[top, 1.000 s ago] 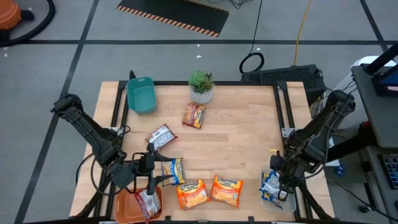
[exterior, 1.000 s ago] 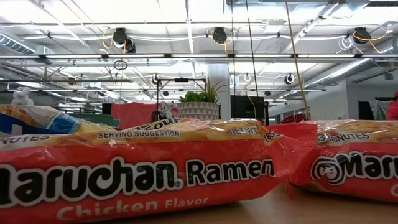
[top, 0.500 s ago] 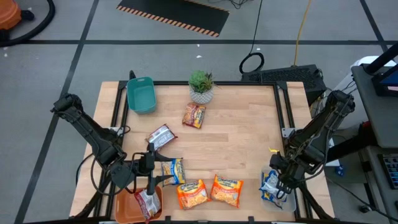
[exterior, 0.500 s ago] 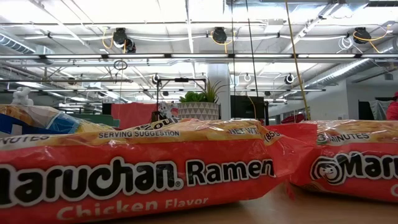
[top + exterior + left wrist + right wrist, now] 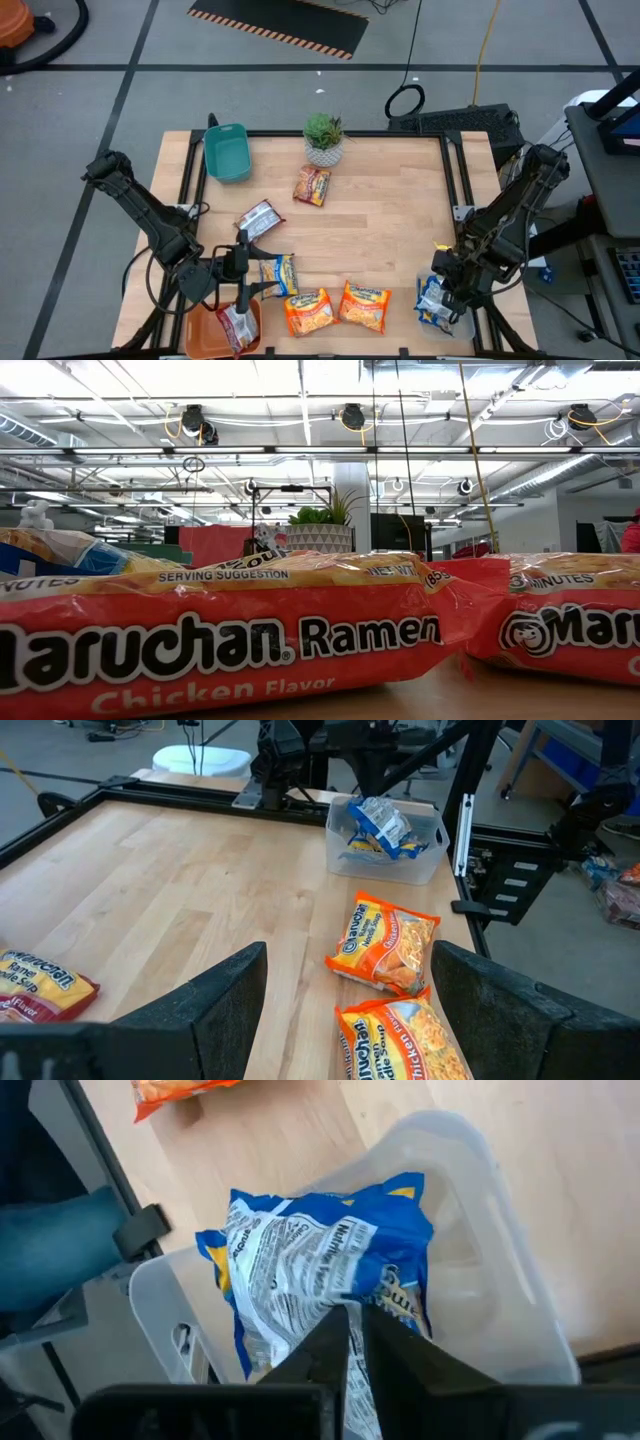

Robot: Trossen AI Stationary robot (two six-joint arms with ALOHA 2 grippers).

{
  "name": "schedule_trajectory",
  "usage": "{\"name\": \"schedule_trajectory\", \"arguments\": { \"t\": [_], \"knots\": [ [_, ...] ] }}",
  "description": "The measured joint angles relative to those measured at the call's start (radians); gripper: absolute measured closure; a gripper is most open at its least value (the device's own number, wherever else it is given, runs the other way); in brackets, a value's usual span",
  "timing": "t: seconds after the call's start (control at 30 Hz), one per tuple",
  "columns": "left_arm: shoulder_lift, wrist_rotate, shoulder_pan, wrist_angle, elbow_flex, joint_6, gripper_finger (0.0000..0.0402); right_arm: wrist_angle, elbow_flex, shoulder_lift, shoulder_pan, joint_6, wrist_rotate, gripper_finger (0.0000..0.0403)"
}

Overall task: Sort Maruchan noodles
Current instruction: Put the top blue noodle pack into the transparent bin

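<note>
Right gripper (image 5: pixel 350 1330) sits over the clear bin (image 5: pixel 500 1230) at the table's near right corner, fingers closed almost together, with a blue-and-yellow packet (image 5: pixel 320 1270) lying in the bin just beyond the tips. Whether the fingers pinch an edge of the wrapper cannot be told; the packet looks settled inside the bin.

Left gripper (image 5: pixel 345 1010) is near the table's front left, jaws spread wide, holding nothing. Below it the orange bin (image 5: pixel 205 335) holds 1 silver-red packet (image 5: pixel 237 325).

Still loose on the table: 2 orange packets (image 5: pixel 337 308) along the front edge, 1 blue-and-yellow packet (image 5: pixel 279 272) beside them, 1 silver-red packet (image 5: pixel 259 217) mid-left, 1 dark red packet (image 5: pixel 312 184) near the potted plant (image 5: pixel 324 138). Teal bin (image 5: pixel 227 152) at the back left looks empty.

Risks, as judged:
- If the right fingers have snagged the wrapper, lifting away would drag the packet back out.
- Crinkly film is slippery; a shallow pinch could drop a packet short of its bin.
- The 2 orange packets touch; grabbing 1 may shift the other.
</note>
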Motion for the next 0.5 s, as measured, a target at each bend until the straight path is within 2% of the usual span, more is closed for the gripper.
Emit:
{"name": "schedule_trajectory", "arguments": {
  "t": [0.23, 0.37, 0.5],
  "knots": [
    [0.0, 0.0, 0.0, 0.0, 0.0, 0.0, 0.0117, 0.037, -0.08, 0.001, 0.001, 0.048, -0.031, 0.0387],
    [0.0, 0.0, 0.0, 0.0, 0.0, 0.001, 0.0117, 0.028, -0.078, -0.004, 0.001, 0.056, -0.08, 0.0387],
    [0.0, 0.0, 0.001, 0.0, 0.0, 0.001, 0.0117, 0.023, -0.045, -0.018, 0.001, 0.088, -0.085, 0.0387]
  ]
}}
